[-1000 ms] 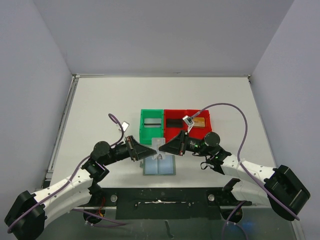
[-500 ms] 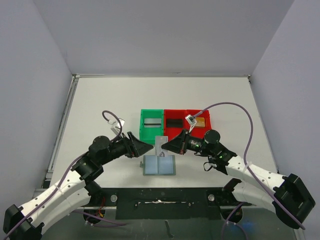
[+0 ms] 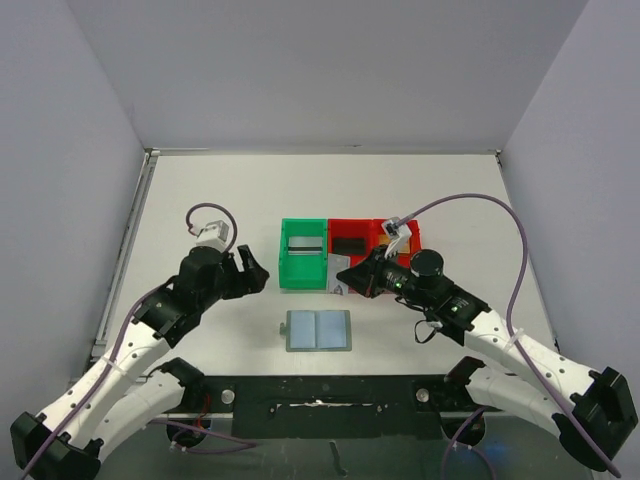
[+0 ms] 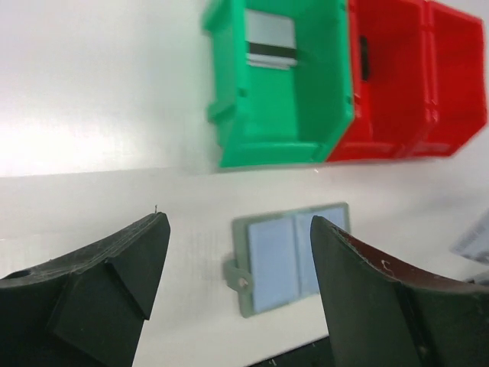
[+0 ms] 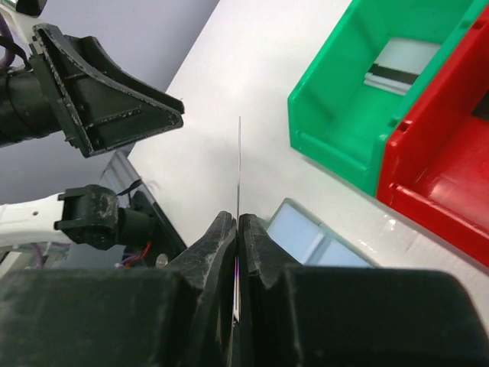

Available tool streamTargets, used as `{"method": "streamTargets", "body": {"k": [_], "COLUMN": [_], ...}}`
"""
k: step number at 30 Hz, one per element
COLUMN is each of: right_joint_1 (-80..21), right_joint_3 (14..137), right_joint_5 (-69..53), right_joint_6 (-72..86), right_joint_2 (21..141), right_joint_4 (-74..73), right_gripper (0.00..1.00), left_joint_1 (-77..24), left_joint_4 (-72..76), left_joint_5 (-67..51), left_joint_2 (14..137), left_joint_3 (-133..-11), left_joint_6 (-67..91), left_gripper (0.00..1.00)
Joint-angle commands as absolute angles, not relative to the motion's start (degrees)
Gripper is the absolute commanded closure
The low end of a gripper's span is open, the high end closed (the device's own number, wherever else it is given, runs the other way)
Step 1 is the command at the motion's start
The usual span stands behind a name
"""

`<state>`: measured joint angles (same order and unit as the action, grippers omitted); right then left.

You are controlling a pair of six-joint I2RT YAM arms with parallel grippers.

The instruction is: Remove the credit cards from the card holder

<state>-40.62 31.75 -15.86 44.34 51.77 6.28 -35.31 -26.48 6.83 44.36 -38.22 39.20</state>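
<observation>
The card holder [image 3: 318, 330] lies open and flat on the table near the front edge, its two pale blue panels facing up; it also shows in the left wrist view [image 4: 294, 256] and the right wrist view [image 5: 313, 241]. My right gripper [image 3: 345, 280] is shut on one credit card [image 5: 239, 168], seen edge-on as a thin line, held above the table between the holder and the bins. My left gripper [image 3: 255, 272] hangs open and empty to the left of the green bin, with the holder visible between its fingers [image 4: 114, 267]. Another credit card [image 3: 303, 243] lies in the green bin.
A green bin [image 3: 303, 270] and two red bins [image 3: 352, 262] stand in a row behind the holder. A dark card [image 3: 349, 244] lies in the first red bin. The table's dark front rail [image 3: 320, 400] runs just below the holder.
My left gripper opened, let go of the card and drew back to the left. My right gripper carried the card back from over the holder toward the bins.
</observation>
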Motion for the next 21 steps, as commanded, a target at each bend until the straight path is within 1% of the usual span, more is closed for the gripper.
{"method": "streamTargets", "body": {"k": [1,3,6,13,21], "right_joint_1": [-42.0,-42.8,-44.8,-49.8,-50.3], "right_joint_3": [35.9,37.0,39.0,45.0,54.1], "right_joint_5": [-10.3,-8.6,-5.5,1.4,3.4], "right_joint_6": [36.9,34.8,30.9,17.8,9.0], "right_joint_2": [50.8,51.3,52.6,59.3,70.8], "right_joint_4": [5.0,4.4,3.1,2.1,-1.2], "right_gripper": [1.0,1.0,1.0,1.0,1.0], "left_joint_1": [-26.4,-20.5,-15.8,-15.2,-15.2], "left_joint_4": [-28.9,-29.4,-29.5,-27.1,-26.5], "left_joint_5": [6.6,4.5,4.3,9.5,10.5], "left_joint_2": [43.9,43.9,42.7,39.2,36.8], "left_joint_3": [-41.8,-42.2,-41.7,-40.4,-39.4], "left_joint_6": [33.5,31.9,30.1,26.3,26.4], "left_gripper": [0.26,0.26,0.26,0.25,0.25]}}
